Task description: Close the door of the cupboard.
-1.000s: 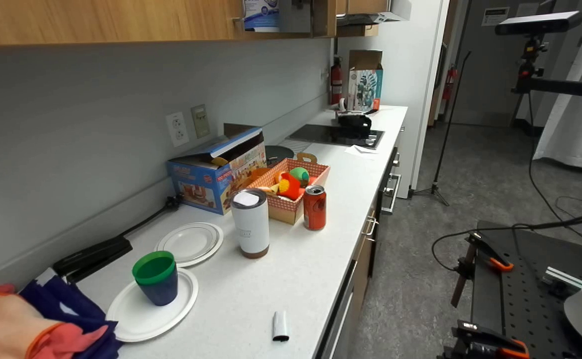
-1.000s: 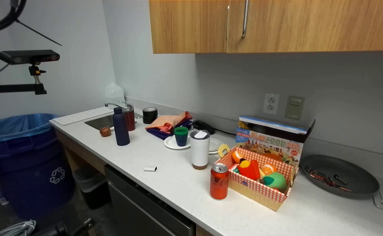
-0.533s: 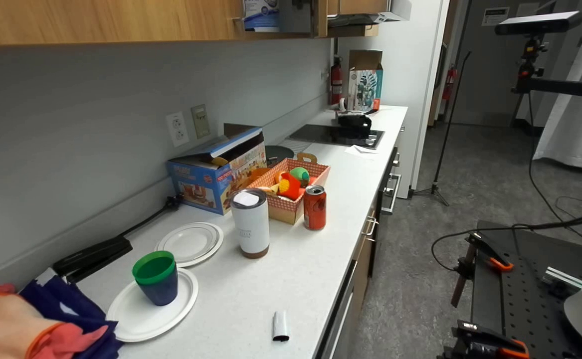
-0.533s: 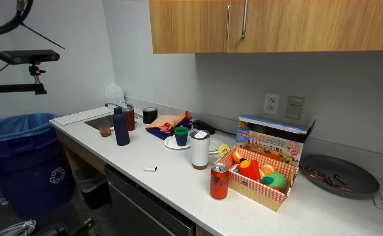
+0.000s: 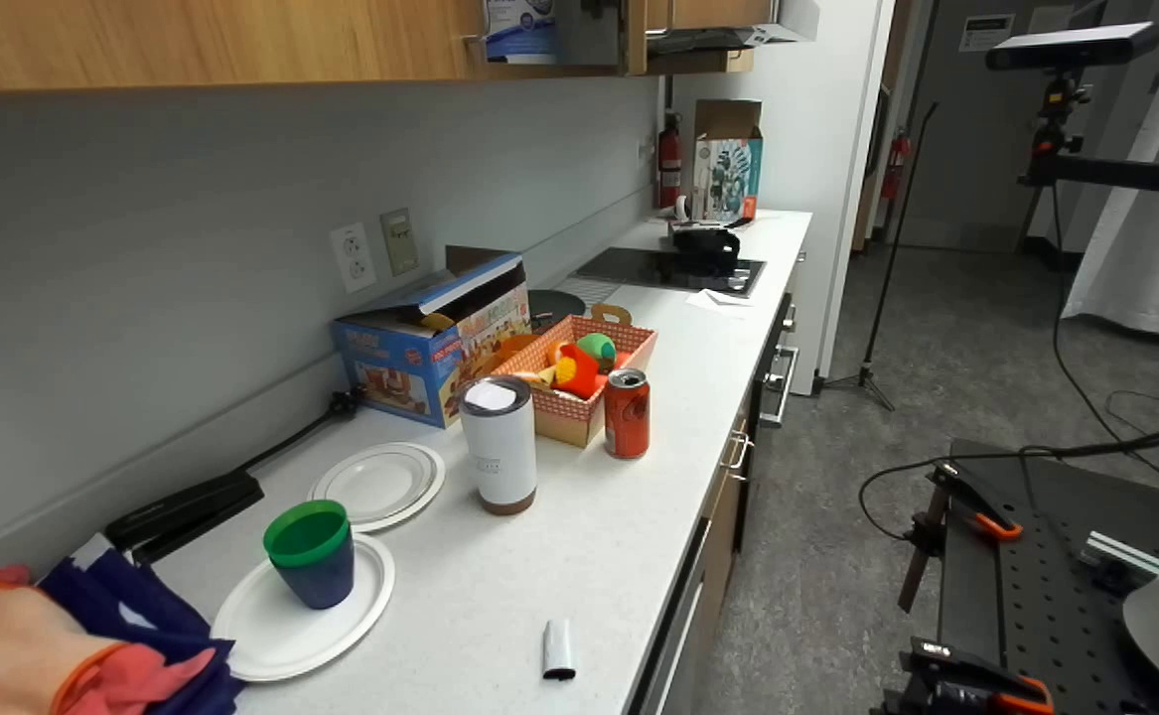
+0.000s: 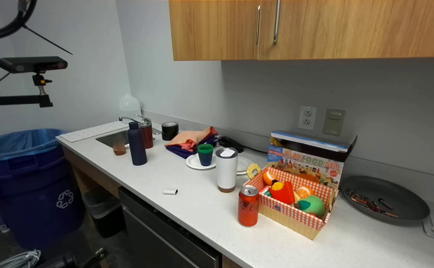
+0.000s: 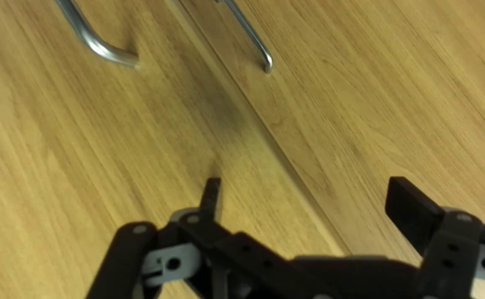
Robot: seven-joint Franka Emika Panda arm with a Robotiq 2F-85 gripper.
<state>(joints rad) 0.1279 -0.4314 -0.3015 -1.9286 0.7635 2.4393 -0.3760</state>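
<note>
The cupboard (image 5: pixel 241 40) is light-brown wood and hangs on the wall above the counter. It stands open, with a blue-and-white item (image 5: pixel 519 30) inside. The door (image 5: pixel 636 40) shows as a narrow strip at the right of the opening. In an exterior view its broad outer face (image 6: pixel 350 29) and silver bar handle (image 6: pixel 277 22) show. My gripper (image 7: pixel 304 178) is open and empty, its fingers in front of the seam between two wood panels. The left panel (image 7: pixel 101 145), with the larger-looking handle, appears nearer; whether a finger touches it I cannot tell. The gripper is outside both exterior views.
The counter (image 6: pixel 194 208) below bears a red can (image 6: pixel 248 206), a white tumbler (image 6: pixel 227 169), a checkered basket (image 6: pixel 287 219) of toy food and a dark pan (image 6: pixel 384 201). A camera on a stand (image 6: pixel 32 65) is at the left. A cable (image 6: pixel 23 22) hangs at the top left.
The door's visible strip has narrowed and its free edge has moved left, towards the cupboard opening. Its handle has shifted slightly left. The hanging cable has moved a little right.
</note>
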